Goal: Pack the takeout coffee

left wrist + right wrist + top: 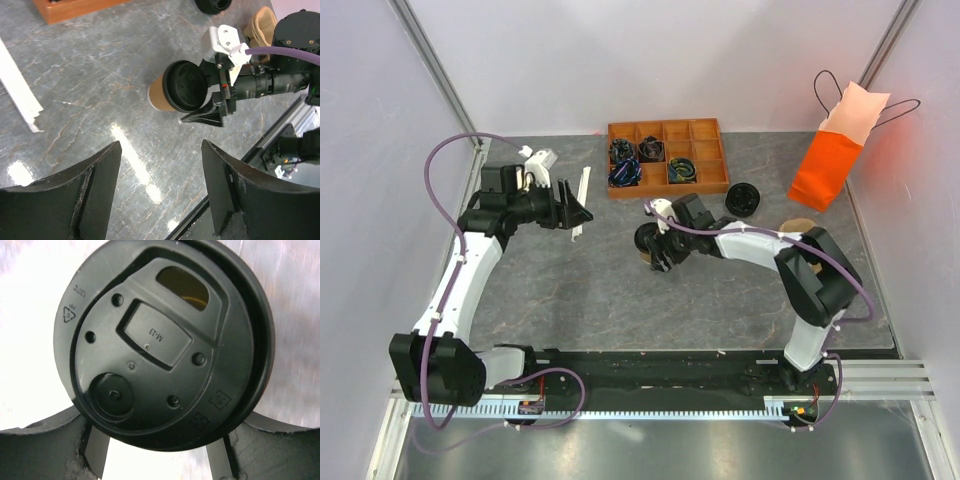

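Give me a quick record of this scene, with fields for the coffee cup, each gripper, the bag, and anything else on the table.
Coffee: tan paper cup with round black plastic lid, on the grey table, lid facing the right arm
Right arm: right gripper at the lid, fingers flanking its rim; grip unclear
Left arm: left gripper open, empty, apart from the cup
Bag: orange paper bag, upright, far right corner
Other: wooden compartment tray; loose black lid right of it
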`<state>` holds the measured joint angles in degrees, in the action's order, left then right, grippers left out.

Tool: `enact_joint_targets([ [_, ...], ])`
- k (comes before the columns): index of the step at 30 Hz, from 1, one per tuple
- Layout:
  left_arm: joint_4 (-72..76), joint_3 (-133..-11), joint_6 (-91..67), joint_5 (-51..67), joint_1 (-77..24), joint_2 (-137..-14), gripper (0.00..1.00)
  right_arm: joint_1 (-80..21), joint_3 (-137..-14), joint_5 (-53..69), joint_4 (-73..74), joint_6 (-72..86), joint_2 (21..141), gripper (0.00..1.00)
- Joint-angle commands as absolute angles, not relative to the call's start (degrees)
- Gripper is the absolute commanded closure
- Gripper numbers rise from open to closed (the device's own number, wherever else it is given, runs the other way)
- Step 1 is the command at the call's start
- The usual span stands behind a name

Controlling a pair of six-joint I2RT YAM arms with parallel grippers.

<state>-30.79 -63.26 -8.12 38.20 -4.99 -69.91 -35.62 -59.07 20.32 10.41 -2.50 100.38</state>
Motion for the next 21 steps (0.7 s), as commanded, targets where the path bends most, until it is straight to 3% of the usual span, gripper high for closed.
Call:
enact_joint_targets([
  [1, -28.39, -62.49, -10.28, 39.81, -2.47, -68.47, 0.28, -36.91, -65.73, 18.63, 2.73, -0.09, 106.07, 0.28],
  [21, -26.37, -55.46, -13.62, 36.83, 4.48, -62.76, 0.27, -41.66, -99.83, 22.86, -2.28, 1.84, 133.41, 0.21],
])
